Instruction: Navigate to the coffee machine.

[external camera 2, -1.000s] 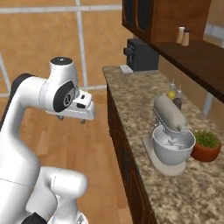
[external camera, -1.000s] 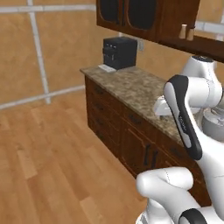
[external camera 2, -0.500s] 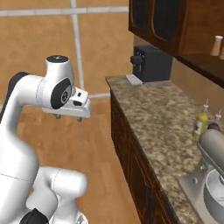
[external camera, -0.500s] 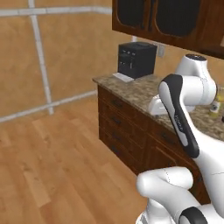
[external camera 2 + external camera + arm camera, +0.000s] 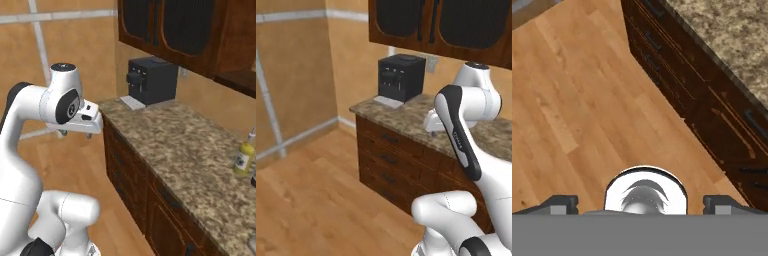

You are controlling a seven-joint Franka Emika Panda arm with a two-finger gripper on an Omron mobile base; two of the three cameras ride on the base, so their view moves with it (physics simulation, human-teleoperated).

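**Arm stowed while the base approaches the coffee machine**

The fingers [image 5: 639,204] point down at the wooden floor [image 5: 577,100]; their two dark tips sit at opposite sides of the hand view, spread wide with nothing between them. The gripper hangs off the bench [image 5: 190,150], beside the dark drawer fronts [image 5: 692,95], folded close to the body; this is probably a travelling posture, since the task calls for driving, not grasping. The coffee machine [image 5: 401,77] stands upright at the far end of the bench, under the wall cabinets [image 5: 170,25], near the room's corner. Its long axis is vertical. Its protruding spout faces out over the bench edge toward the open floor, with the light-grey drip tray [image 5: 388,101] projecting the same way. A yellow bottle [image 5: 243,155] stands well apart from it.
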